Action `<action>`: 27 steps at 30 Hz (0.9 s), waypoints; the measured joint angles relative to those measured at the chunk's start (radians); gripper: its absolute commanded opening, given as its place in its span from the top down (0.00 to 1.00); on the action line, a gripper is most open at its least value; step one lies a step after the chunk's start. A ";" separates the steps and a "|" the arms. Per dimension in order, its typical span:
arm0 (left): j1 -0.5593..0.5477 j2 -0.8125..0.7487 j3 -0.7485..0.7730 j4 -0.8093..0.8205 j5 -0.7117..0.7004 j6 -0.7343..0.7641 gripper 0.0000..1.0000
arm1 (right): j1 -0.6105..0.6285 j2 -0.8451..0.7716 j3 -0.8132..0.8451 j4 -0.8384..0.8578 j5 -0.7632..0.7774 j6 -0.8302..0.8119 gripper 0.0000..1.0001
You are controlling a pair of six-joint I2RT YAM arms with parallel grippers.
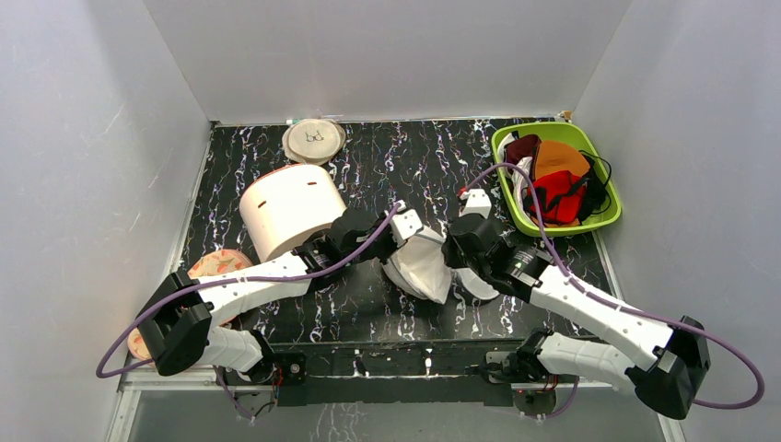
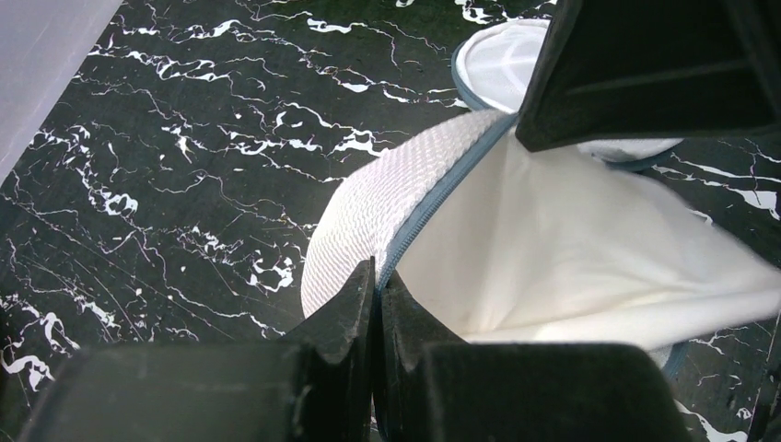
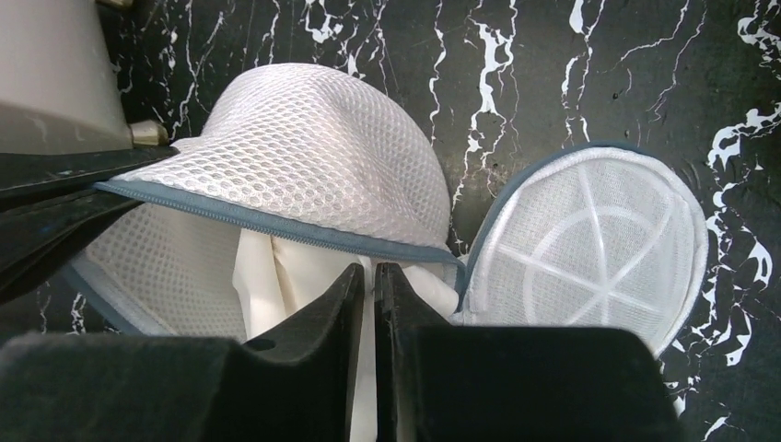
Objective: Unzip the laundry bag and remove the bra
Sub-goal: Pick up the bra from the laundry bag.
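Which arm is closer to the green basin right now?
Right. The right fingers sit at the laundry bag, just left of the basin; the left fingers are slightly farther left, at the same bag.

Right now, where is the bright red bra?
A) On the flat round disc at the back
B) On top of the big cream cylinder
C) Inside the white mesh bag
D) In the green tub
D: the red bra lies in the green tub at the far right of the table, well away from the laundry bag in the middle.
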 measured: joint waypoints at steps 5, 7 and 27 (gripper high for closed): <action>-0.001 0.000 0.000 -0.001 0.000 0.002 1.00 | 0.000 0.031 0.000 -0.010 -0.021 -0.006 0.66; -0.001 0.000 0.000 -0.001 0.000 0.002 1.00 | 0.000 0.030 0.001 -0.027 -0.035 -0.006 0.58; -0.002 0.000 0.012 -0.022 -0.002 0.002 1.00 | 0.000 -0.136 -0.206 -0.061 -0.311 0.221 0.40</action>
